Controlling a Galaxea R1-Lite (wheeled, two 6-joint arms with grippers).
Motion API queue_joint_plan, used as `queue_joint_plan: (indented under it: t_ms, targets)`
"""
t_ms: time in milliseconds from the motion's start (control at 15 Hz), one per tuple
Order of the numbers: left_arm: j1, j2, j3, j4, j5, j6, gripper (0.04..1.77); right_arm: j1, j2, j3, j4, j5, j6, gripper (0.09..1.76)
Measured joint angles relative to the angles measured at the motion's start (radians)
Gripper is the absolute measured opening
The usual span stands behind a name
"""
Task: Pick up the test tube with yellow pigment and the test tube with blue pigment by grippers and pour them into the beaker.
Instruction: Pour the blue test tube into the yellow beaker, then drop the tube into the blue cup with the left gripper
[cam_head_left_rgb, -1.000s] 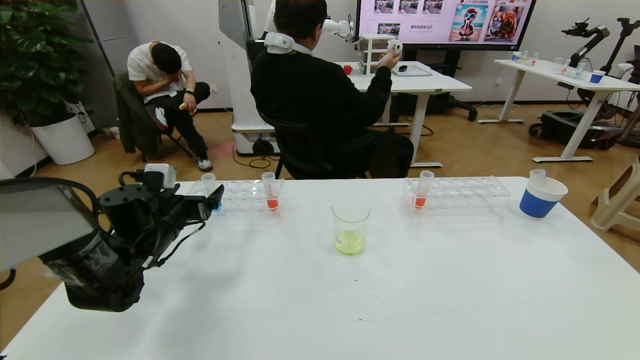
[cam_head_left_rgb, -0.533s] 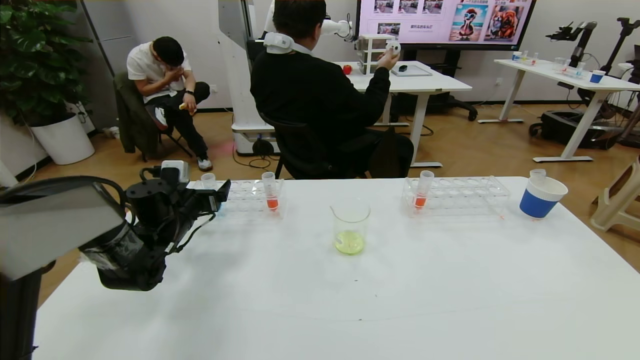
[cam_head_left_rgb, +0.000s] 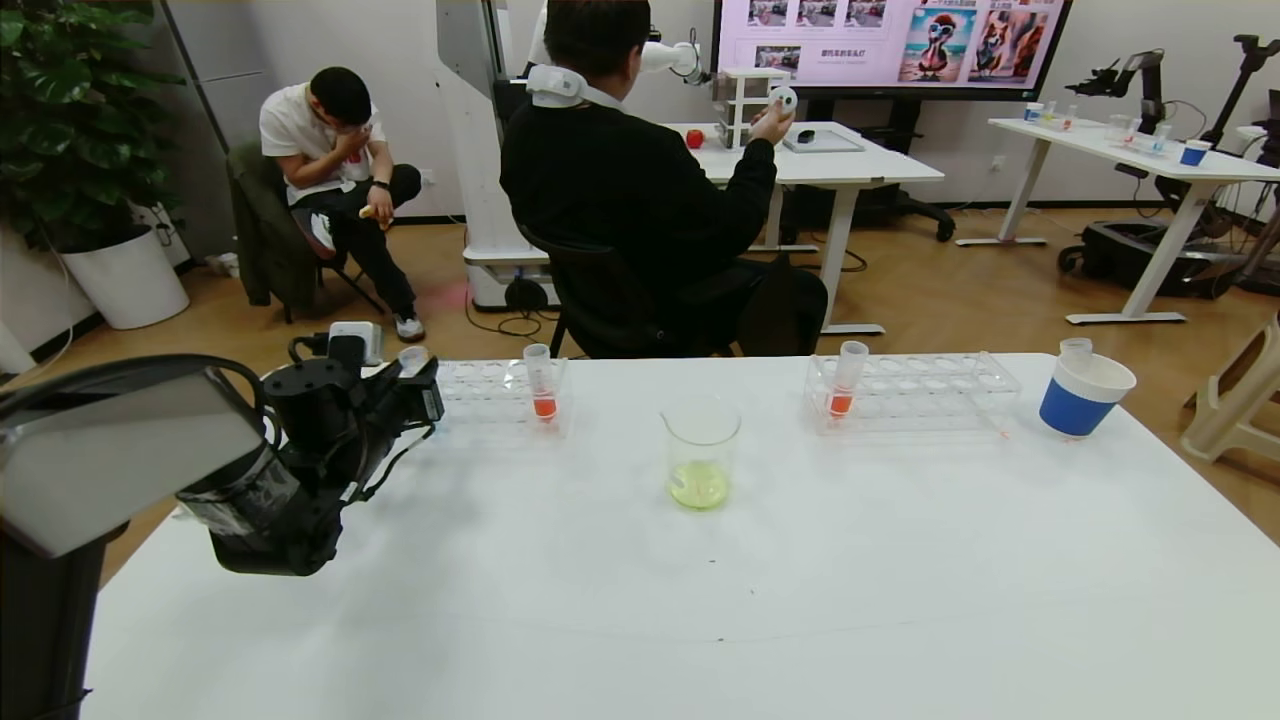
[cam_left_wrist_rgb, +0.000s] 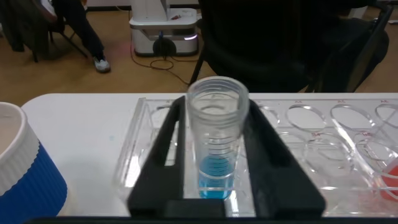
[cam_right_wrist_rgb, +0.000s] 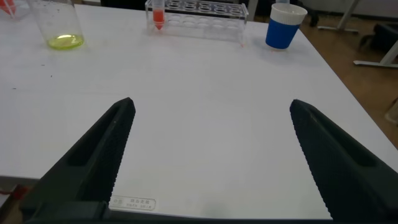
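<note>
Gripping the test tube with blue pigment (cam_left_wrist_rgb: 216, 149), the left gripper (cam_head_left_rgb: 408, 385) sits at the left-hand rack (cam_head_left_rgb: 500, 385) in the upper left of the head view. The left wrist view shows its two black fingers (cam_left_wrist_rgb: 168, 146) pressed against either side of the tube, with cyan liquid low between them. Compared with a second ago, the arm has swung in from the frame's left edge and risen slightly, and the tube's open rim now shows above the gripper rather than apart from it in the rack. That suggests the grasp is made and the lift is beginning, though whether the tip has cleared its hole cannot be told.

At the centre of the table (cam_head_left_rgb: 640, 600) stands the beaker (cam_head_left_rgb: 700, 452), holding a shallow yellow-green pool, so the yellow pour looks done; the test tube with yellow pigment is not identifiable. Blue is the remaining half. The right gripper (cam_right_wrist_rgb: 211, 155) hangs wide open over bare table, away from the work. A blue-and-white paper cup (cam_head_left_rgb: 1083, 395) stands at the right.
</note>
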Motion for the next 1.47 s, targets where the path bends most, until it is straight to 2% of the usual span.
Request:
queue_joint_plan:
  t_ms: [67,200,467,667,1000,1267,1467]
  targets:
    - [-0.001,0.0,-0.004,0.0,0.001,0.0,0.33,0.0,0.0,0.0,0.0,0.0,0.0,1.74]
    - [0.0,-0.001,-0.007,0.0,0.002,0.0,0.53,0.0,0.0,0.0,0.0,0.0,0.0,1.74]
    - [0.0,-0.019,-0.008,0.011,0.003,0.001,0.51,0.0,0.0,0.0,0.0,0.0,0.0,1.74]
    - [-0.003,-0.072,-0.023,0.11,0.004,0.003,0.51,0.0,0.0,0.0,0.0,0.0,0.0,1.74]
    - [-0.004,-0.229,-0.098,0.393,0.004,0.001,0.51,0.0,0.0,0.0,0.0,0.0,0.0,1.74]
    - [-0.009,-0.3,-0.118,0.426,0.004,0.003,0.51,0.0,0.0,0.0,0.0,0.0,0.0,1.74]
    - [-0.062,-0.335,-0.128,0.427,-0.011,0.015,0.51,0.0,0.0,0.0,0.0,0.0,0.0,1.74]
